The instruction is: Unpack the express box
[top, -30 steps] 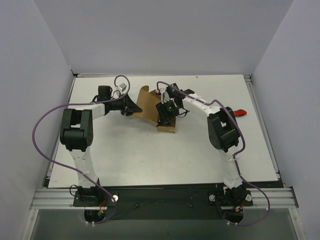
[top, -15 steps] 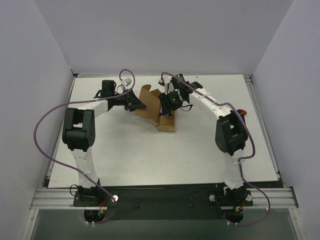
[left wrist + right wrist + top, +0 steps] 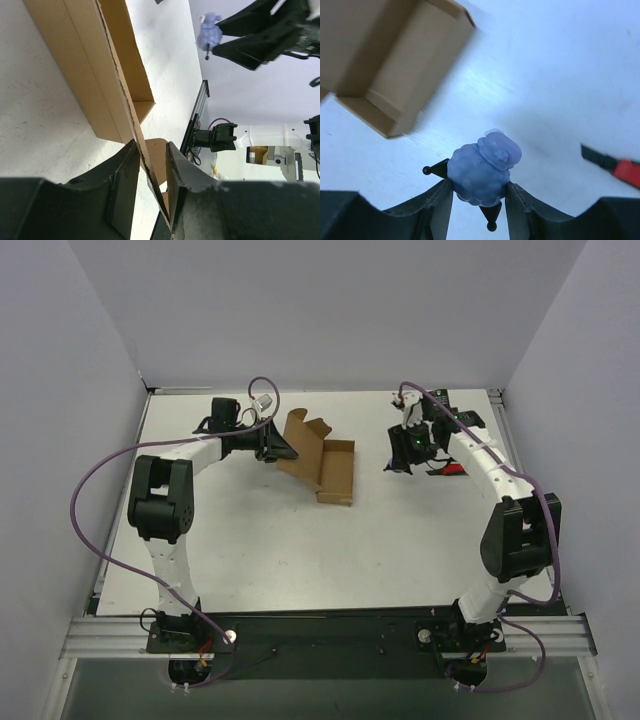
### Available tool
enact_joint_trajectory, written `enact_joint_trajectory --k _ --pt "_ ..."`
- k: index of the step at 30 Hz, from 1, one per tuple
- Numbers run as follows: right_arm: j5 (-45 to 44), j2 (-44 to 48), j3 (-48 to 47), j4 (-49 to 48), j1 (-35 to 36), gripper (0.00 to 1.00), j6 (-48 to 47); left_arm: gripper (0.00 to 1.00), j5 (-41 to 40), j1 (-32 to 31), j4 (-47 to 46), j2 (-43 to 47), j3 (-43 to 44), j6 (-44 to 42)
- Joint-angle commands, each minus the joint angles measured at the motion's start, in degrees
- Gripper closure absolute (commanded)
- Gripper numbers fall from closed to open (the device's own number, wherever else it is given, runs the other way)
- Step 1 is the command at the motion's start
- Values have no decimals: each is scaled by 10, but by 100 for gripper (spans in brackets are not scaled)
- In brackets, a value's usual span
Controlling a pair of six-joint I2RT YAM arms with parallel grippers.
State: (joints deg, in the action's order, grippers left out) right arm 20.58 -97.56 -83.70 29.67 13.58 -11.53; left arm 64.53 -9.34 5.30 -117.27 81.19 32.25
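Note:
The express box point(image 3: 322, 465) is a brown cardboard carton lying open on the white table, flaps folded out. My left gripper point(image 3: 283, 451) is part open around its left flap; in the left wrist view the thin flap edge point(image 3: 141, 152) runs between the two fingers. My right gripper point(image 3: 398, 461) is to the right of the box and apart from it. It is shut on a small blue plush toy point(image 3: 482, 172) with black pointed legs, held above the table. The toy also shows in the left wrist view point(image 3: 210, 34). The empty box interior point(image 3: 395, 60) shows in the right wrist view.
A slim red-and-black utility knife point(image 3: 449, 469) lies on the table just right of my right gripper, also seen in the right wrist view point(image 3: 619, 168). Grey walls enclose the table on three sides. A metal rail runs along the right edge point(image 3: 520, 470).
My right gripper has come out of the box and moved right with the blue toy in it. My left gripper has stayed around the flap and shifted slightly right.

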Motion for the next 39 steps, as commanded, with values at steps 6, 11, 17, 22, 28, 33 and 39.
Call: enact_joint_trajectory --k 6,11,17,22,28,33,39 --pt "-88 54 137 35 -164 85 -40 64 -1 -10 17 -11 34 -26" --pt "-87 41 173 26 -189 61 -55 64 0 -12 19 -13 37 -27" --pt "-76 33 104 30 -179 40 -40 64 -3 -12 21 -8 30 -31" --pt "-95 30 6 30 -89 37 -96 64 -4 -13 21 -8 30 -31" --pt "-35 -2 -35 13 6 37 -90 66 1 -14 26 -10 42 -39" --pt "-38 -42 -61 12 80 37 -114 69 -12 -15 73 -3 70 -75" --pt "-36 -59 -90 12 93 37 -97 77 -90 -28 278 -25 213 -264"
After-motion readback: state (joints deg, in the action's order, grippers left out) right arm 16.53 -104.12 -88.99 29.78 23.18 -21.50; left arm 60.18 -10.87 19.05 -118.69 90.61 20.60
